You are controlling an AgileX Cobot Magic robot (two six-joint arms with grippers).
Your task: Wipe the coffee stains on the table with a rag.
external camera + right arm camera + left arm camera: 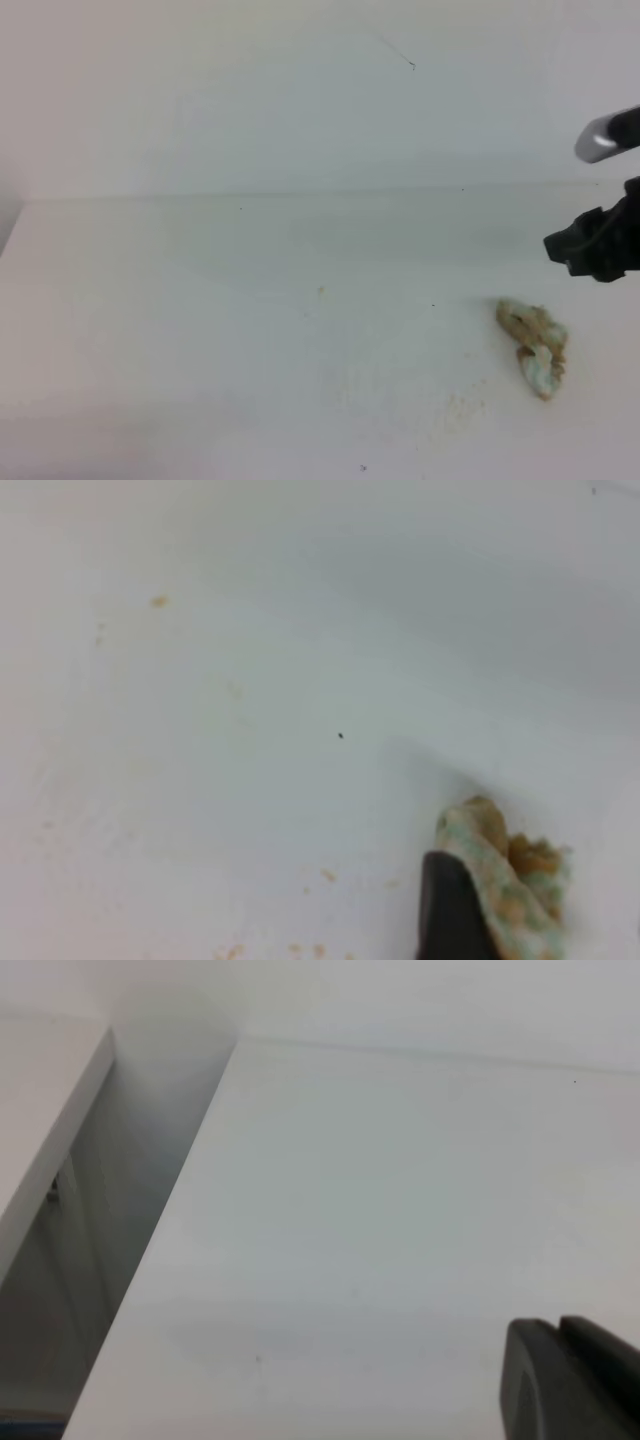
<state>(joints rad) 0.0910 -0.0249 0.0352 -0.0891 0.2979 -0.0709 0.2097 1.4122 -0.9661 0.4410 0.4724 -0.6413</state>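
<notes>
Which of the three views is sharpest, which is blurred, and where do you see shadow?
Exterior high view: sharpest, evenly lit, the rag showing lumps and stains on the table. Right wrist view: soft focus, the rag fuzzy, a faint shadow left of it. Left wrist view: hazy, grey shade in the gap beside the table edge; dark end effector corner blurred.

Rag [534, 346]: lumpy stained cloth. Table [200, 330]: smooth matt white surface. Right tool [592, 243]: matt black.

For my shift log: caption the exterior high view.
Stained rag lies on the white table, right claw above it, faint coffee blotches visible.
</notes>
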